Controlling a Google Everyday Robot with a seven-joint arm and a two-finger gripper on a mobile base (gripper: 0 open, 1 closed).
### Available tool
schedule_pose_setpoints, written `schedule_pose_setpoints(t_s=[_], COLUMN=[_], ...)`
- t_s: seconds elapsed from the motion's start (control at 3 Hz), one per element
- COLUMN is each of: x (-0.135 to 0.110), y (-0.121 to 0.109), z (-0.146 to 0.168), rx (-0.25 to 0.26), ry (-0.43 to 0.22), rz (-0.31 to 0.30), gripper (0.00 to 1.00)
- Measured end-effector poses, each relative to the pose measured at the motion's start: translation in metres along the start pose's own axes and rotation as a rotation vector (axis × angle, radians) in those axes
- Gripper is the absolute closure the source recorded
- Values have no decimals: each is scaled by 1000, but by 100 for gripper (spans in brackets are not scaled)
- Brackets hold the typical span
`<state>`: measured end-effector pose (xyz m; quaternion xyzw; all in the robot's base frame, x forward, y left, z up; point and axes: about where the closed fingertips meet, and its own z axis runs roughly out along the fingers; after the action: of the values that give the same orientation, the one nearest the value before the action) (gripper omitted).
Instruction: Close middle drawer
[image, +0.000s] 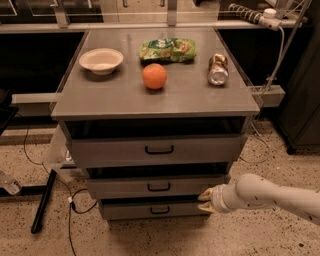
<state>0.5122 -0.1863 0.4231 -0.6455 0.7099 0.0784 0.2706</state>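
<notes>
**A:** Where is the middle drawer?

**B:** The middle drawer sits between the top drawer and the bottom drawer. Its front looks nearly in. A dark slit shows above it, so I cannot tell if it is fully home.

**A:** And your gripper?

**B:** My gripper is low at the right end of that front, by its lower corner. Its fingers are a little apart and hold nothing. I cannot tell whether it is touching the panel or just beside it.

**A:** How do you finish well?

**B:** I push straight in, level and slow. Pressing this far right could skew the tray on its rails, so I would move towards the handle first. I stay off the bottom drawer and stop once the drawer resists. A gentle push matters, since the orange and the can on top could roll.
</notes>
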Motion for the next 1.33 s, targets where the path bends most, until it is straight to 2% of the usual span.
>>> schedule_pose_setpoints(t_s=[0.33,1.0,1.33], x=[-1,-1,-11], y=[-7,-7,-16], z=[0,0,12], rx=[7,7,2], ry=[1,1,-7], rz=[-4,-4,-18], gripper=[63,16,0])
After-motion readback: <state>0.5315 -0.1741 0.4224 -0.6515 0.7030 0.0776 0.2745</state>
